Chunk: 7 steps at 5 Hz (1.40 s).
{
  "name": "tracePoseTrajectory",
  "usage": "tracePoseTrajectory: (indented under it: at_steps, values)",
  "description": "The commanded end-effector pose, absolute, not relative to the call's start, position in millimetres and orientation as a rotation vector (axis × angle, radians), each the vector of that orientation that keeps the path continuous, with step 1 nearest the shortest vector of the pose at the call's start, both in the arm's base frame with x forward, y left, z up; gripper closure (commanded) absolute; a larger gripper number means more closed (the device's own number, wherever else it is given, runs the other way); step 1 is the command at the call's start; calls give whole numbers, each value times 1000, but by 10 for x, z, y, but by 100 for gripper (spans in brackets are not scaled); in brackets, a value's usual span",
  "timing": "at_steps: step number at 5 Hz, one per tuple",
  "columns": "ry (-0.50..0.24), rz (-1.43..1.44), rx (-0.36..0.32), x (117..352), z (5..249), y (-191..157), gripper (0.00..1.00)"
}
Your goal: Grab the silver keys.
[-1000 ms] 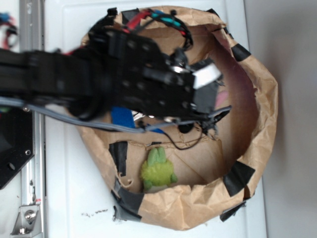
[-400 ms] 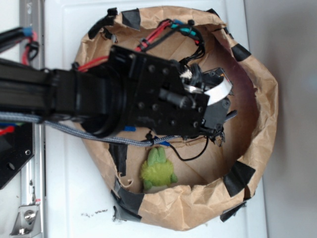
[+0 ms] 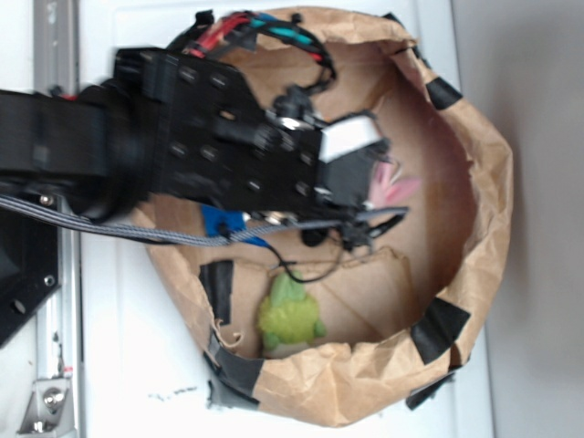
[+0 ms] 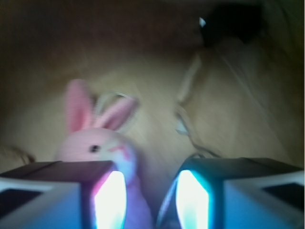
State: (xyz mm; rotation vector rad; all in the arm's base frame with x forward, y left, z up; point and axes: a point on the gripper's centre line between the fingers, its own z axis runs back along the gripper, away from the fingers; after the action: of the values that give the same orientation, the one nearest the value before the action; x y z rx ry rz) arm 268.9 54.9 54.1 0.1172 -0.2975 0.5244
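**Two pads apart, and the wrong toy in the gap**

Two pads spread wide on the gripper (image 4: 150, 191), pinching nothing. Hanging low inside the brown paper pen (image 3: 484, 182), nosed toward its floor. Pink bunny toy (image 4: 95, 143) right against one fingertip (image 4: 110, 193), with its body reaching into the gap.

Silver keys (image 4: 110, 100) far from plain in the wrist view: only a thin loop behind and between the bunny's ears, too blurred to tell whether it is part of them or of the toy. Pale glint (image 4: 181, 125) further along the creased paper floor (image 4: 228, 119), ahead of the other finger; key or paper edge, cannot tell. Keys by the blue scrap in the exterior view, mostly hidden under the arm.

Probably in the approach, not yet lined up on the target.

Ways to lose it from here:

- Closing at this spot: most likely a grip on the bunny rather than the metal, the toy being the thing between the pads.
- Dropping straight down: likely to land on the bunny, away from the keys.
- Stopping short of the floor: pads skating over flat keys and coming up with nothing.
- Catching only the edge of a key: easy to slip out on the lift.
- Pressing too hard into the creased paper: a snag or a dragged fold.

Green toy (image 3: 290, 315) well apart from the gap, no likely trouble; blue scrap close by the keys.
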Motion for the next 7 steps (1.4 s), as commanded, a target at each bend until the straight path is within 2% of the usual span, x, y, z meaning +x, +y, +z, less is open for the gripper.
tracePoseTrajectory:
  at_steps: [1,2,6,7]
  values:
    - [-298,519,72,2674,668,697,0]
    - [-270,500,49,2631,658,704,0]
    - [-270,500,49,2631,658,704,0]
    - [-310,526,74,2812,451,664,0]
